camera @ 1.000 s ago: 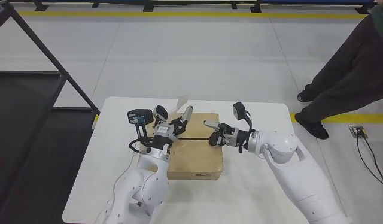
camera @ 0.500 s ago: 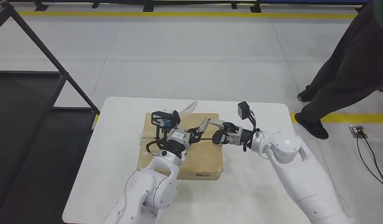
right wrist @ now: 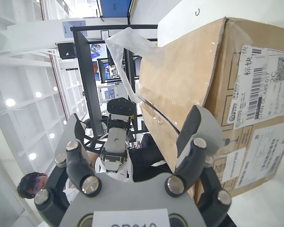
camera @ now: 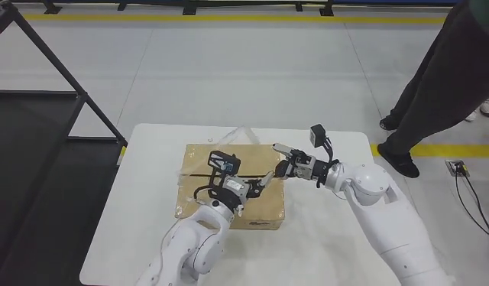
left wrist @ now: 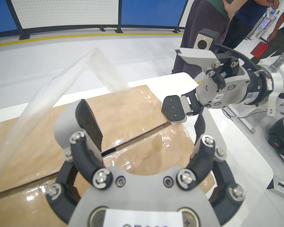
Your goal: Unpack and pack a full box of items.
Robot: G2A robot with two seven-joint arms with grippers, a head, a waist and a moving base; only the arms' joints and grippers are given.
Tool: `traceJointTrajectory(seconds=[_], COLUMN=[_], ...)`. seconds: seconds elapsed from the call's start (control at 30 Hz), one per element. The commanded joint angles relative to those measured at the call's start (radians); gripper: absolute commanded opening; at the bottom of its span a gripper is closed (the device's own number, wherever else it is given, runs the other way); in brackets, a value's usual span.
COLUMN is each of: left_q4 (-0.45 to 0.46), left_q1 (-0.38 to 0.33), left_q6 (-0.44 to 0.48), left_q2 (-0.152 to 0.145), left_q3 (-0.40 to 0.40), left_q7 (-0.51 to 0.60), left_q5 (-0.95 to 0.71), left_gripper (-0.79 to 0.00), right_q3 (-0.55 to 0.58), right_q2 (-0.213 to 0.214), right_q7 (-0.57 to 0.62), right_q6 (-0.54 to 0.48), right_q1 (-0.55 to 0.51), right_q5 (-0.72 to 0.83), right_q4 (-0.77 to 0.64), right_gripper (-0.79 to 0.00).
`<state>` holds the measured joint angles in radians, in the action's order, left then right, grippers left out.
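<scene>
Box [camera: 200,164] closed, left gripper [left wrist: 142,121] and right gripper [right wrist: 132,116] (fingers spread, empty) near its right edge

White table [camera: 145,209], black frame [camera: 76,96]

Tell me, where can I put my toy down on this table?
The bare white table between the cardboard box and the table's left edge is free. It's crowded around the box top, where the left hand and right hand hover near the peeled tape strip.
</scene>
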<state>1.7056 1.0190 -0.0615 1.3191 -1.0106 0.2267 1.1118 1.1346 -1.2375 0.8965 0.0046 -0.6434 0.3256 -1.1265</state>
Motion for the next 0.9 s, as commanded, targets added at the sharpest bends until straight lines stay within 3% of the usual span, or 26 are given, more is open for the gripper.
traceJointTrajectory(seconds=[0.0,0.13,0.23,0.47,0.6,0.67,0.87], left_q4=[0.016,0.071,0.125,0.209,0.135,0.081,-0.131], left_q1=[0.010,0.035,0.070,0.157,0.119,0.083,-0.072], left_q6=[0.003,0.000,-0.010,-0.010,0.031,0.063,0.151], left_q2=[0.001,0.003,0.000,-0.022,-0.039,-0.052,-0.084], left_q3=[-0.005,-0.030,-0.093,-0.429,-0.609,-0.673,-0.744], left_q7=[-0.010,-0.055,-0.095,-0.069,0.123,0.222,0.600], left_q5=[-0.004,-0.036,-0.089,-0.411,-0.616,-0.635,-0.810], left_gripper=[0.000,0.000,0.000,0.000,0.000,0.000,0.000], right_q3=[-0.003,-0.016,-0.020,-0.018,-0.015,-0.015,-0.024], right_q2=[-0.001,-0.004,-0.004,0.000,0.002,0.003,0.002], right_q7=[0.003,0.010,0.015,0.036,0.043,0.048,0.059], right_q6=[-0.002,-0.010,-0.012,-0.027,-0.030,-0.032,-0.033], right_q1=[0.001,-0.001,-0.001,-0.004,-0.004,-0.002,0.005], right_q5=[0.001,0.004,-0.004,-0.021,-0.024,-0.027,-0.034], right_q4=[0.000,-0.015,-0.024,-0.030,-0.030,-0.030,-0.030], right_gripper=[0.000,0.000,0.000,0.000,0.000,0.000,0.000])
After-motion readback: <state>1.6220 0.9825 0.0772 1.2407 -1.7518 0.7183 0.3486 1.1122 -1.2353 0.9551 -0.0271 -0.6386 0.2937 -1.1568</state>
